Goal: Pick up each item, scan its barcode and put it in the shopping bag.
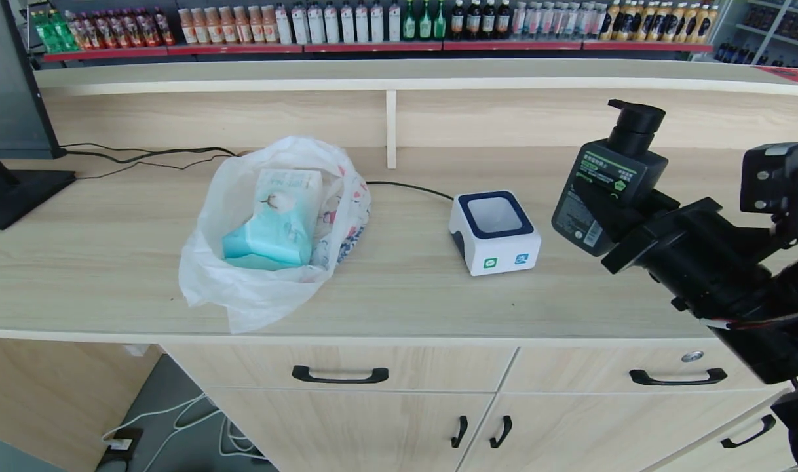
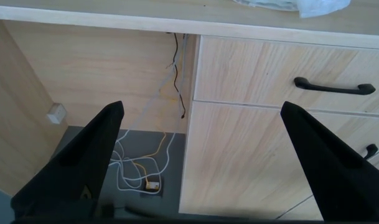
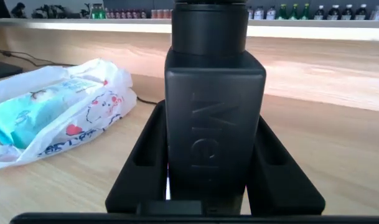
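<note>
The right gripper (image 1: 628,219) clamps the body of the black square plastic pump bottle (image 1: 602,187), aloft to the right of the white box scanner (image 1: 494,233). It looks rigid, likely liquid-heavy and slick, so the flat sides give the best hold. The left gripper (image 2: 201,124) gapes empty, off the counter's near edge.

A dark pump bottle (image 1: 602,190) hangs tilted in the right gripper (image 1: 628,219) above the counter's right end. The white scanner (image 1: 494,233) sits mid-counter, window up. Left of it the thin white shopping bag (image 1: 209,275) lies open, holding a teal tissue pack (image 1: 274,223).
</note>
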You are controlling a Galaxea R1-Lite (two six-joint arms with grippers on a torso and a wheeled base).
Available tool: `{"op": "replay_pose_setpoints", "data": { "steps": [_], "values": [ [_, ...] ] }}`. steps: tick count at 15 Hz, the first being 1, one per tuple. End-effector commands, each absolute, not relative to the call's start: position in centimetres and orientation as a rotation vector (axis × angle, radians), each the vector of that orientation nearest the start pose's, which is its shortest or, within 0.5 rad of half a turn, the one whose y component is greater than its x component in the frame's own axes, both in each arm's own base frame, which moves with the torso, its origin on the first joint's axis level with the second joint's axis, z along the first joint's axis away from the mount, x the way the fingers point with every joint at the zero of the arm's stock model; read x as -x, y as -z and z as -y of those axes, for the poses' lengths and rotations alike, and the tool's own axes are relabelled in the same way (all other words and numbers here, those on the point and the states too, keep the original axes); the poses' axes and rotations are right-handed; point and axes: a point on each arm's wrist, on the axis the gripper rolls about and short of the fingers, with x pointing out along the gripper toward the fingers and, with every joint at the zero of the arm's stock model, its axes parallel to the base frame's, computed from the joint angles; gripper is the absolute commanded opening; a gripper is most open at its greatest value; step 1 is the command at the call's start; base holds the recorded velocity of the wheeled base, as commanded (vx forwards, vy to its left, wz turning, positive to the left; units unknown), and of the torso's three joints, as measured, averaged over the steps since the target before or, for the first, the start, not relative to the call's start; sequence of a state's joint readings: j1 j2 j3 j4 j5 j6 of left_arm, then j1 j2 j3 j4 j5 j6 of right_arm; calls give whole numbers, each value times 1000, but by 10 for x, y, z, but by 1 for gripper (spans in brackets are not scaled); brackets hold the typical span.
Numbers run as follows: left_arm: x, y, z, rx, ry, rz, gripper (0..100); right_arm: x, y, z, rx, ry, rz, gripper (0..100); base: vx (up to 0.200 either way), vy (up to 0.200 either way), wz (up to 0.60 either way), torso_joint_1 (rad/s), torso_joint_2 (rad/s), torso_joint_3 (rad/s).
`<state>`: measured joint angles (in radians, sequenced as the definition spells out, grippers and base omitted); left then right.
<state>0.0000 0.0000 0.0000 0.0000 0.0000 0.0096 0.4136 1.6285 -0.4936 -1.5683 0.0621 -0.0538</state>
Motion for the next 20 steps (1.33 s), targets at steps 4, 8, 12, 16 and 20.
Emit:
{"op": "replay_pose_setpoints", "data": {
  "steps": [4,8,12,16,20],
  "values": [
    [23,-76,0,-5,0,2,100,-236,-219,-103,-25,-448,457,0,0,100,0,-10,-4,9],
    [23,-76,0,11,-2,6,100,-237,-224,-103,-30,-445,477,0,0,200,0,16,2,1],
    [23,-77,0,12,-3,11,100,-239,-236,-103,-60,-403,521,0,0,200,0,4,4,4],
    [23,-77,0,14,-3,12,100,-239,-240,-101,-130,-329,522,0,0,200,0,4,5,2],
    [23,-77,0,12,-3,14,100,-242,-248,-103,-123,-322,556,0,0,200,0,1,-1,1]
  ]
}}
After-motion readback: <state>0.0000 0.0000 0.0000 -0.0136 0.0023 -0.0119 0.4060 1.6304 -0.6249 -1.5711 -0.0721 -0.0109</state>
